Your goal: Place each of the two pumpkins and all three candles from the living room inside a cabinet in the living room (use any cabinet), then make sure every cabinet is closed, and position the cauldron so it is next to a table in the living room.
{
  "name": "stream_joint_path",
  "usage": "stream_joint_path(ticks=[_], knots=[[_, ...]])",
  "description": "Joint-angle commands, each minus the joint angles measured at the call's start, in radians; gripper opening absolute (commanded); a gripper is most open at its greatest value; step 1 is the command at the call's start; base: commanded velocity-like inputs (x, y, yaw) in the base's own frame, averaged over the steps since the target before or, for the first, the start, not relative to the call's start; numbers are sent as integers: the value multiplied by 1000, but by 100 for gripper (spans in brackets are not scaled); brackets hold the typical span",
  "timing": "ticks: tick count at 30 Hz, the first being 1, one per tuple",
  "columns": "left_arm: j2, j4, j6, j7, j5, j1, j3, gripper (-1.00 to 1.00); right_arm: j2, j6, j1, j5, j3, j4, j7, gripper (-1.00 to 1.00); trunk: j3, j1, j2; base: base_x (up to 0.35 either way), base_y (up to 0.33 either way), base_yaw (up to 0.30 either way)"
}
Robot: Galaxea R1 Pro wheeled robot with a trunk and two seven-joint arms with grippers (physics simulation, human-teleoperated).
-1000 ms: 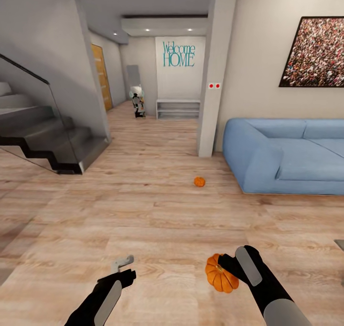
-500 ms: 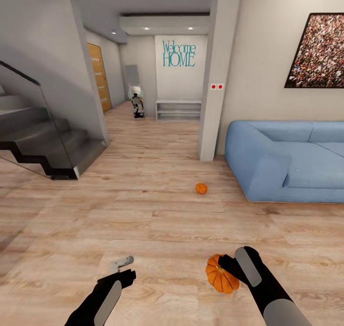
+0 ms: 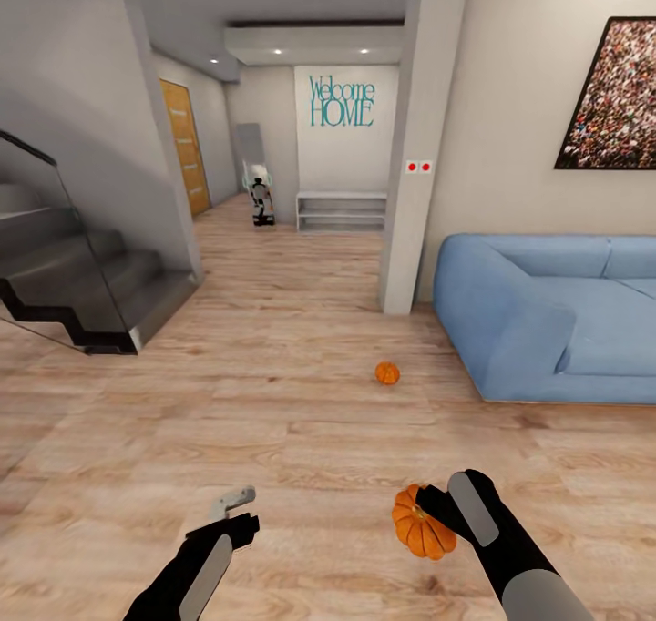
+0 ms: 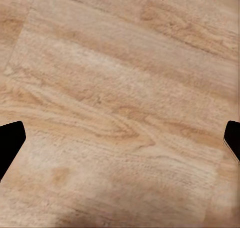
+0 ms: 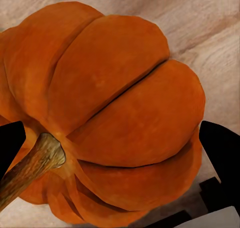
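Pumpkin in right end effector

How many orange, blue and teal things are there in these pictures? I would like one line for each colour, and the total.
Orange: 2, the held pumpkin in the right gripper and the pumpkin on the floor
Blue: 1, the sofa
Teal: 1, the Welcome HOME lettering
Total: 4

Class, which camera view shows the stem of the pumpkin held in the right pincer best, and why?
The right wrist view: the stem appears large and brown, jutting from the held pumpkin between the dark fingertips. In the head view, the same pumpkin sits small at the right pincer, and its stem is barely a dark speck.
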Motion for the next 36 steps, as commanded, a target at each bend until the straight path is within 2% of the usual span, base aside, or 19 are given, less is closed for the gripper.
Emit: stream_joint_path(ticks=[1, 36], knots=[[1, -2, 2, 9, 10, 0, -3, 100, 0, 0, -1, -11, -1, -2, -9, -100, -1, 1, 0, 346, 0, 0], [0, 0, 2, 9, 9, 0, -3, 100, 2, 0, -1, -9, 0, -2, -9, -100, -1, 1, 0, 346, 0, 0]])
